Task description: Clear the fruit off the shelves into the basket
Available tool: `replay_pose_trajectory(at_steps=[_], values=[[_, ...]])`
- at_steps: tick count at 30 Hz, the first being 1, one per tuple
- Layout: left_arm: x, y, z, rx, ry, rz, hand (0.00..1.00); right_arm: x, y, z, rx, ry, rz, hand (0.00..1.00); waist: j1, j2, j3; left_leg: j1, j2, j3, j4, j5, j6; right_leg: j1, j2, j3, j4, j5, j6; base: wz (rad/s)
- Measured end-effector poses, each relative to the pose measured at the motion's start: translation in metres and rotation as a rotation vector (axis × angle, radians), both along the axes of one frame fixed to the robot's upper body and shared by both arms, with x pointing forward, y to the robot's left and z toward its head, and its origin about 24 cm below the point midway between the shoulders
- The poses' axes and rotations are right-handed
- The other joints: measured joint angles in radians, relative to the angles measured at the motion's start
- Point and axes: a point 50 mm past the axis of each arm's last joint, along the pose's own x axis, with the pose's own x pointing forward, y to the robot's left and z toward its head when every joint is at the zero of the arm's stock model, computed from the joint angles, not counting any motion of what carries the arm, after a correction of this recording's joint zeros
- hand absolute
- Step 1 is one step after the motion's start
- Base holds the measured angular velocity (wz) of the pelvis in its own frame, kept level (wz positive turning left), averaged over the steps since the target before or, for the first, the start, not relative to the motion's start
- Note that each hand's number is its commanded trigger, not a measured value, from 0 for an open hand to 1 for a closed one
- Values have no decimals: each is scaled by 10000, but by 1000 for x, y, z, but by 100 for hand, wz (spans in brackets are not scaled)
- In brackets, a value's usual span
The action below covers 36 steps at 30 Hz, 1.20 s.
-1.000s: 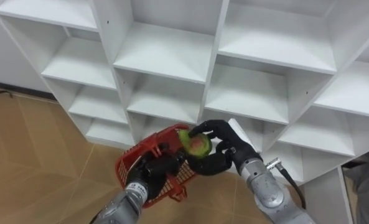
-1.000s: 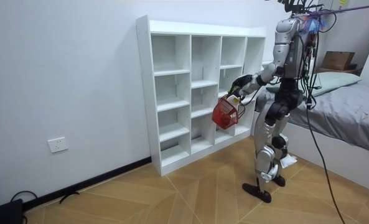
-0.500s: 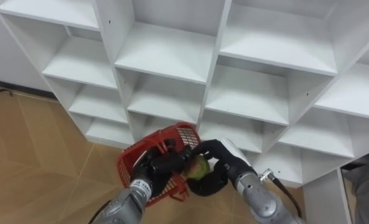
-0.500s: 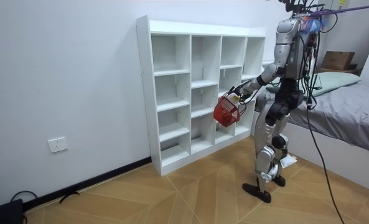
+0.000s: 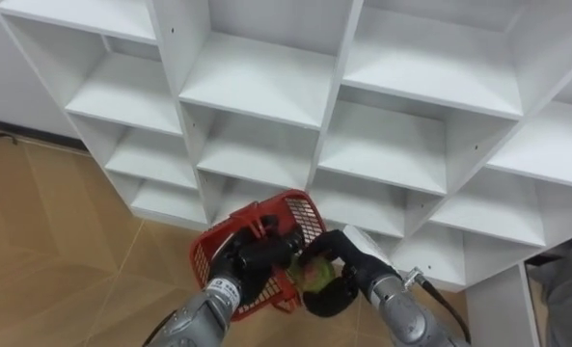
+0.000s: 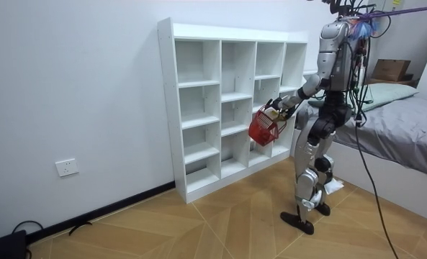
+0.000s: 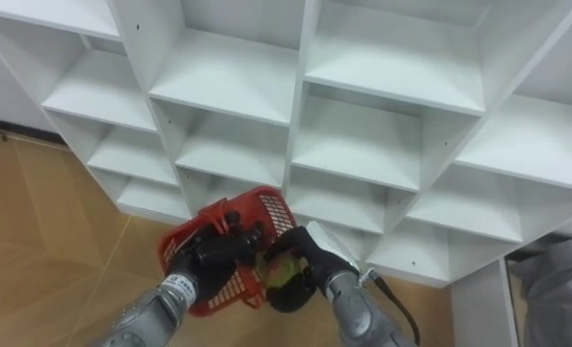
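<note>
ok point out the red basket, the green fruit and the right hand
red basket (image 5: pixel 305 212): left eye view, on its far mesh wall.
green fruit (image 5: pixel 314 276): left eye view, on its skin showing between the fingers.
right hand (image 5: pixel 330 297): left eye view, on the dark palm under the fruit.

Nothing here can be read: no text, label, number or sign. The white shelf unit (image 5: pixel 257 82) has plain faces, and the red basket (image 5: pixel 206 262) carries no legible mark. In the room view, any print on the cardboard box (image 6: pixel 389 70) is too small to make out.
</note>
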Motion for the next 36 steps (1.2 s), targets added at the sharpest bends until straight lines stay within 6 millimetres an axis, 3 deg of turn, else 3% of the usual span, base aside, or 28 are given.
replay_pose_trajectory(at_steps=[16, 35, 36], values=[[-1, -3, 0, -563, 192, 239, 100, 2, 1, -2, 279, 129, -366, 100, -6, -65, 28, -111, -14, -115, 73, -2, 0, -13, -4, -128, -19, -2, -1, 2], [-5, -8, -2, -916, 357, -39, 100, 19, 8, 17, 684, -734, -494, 100, 10, -66, 18, -104, -19, -113, 54, -1, -1, -7, -5, -121, -24, -16, -4, 0], [-5, -8, -2, -995, 399, 11, 100, 20, 8, 18, 702, -758, -495, 5, 18, -64, 17, -96, -20, -113, 53, -1, -1, 1, -5, -120, -22, -16, -4, 0]])
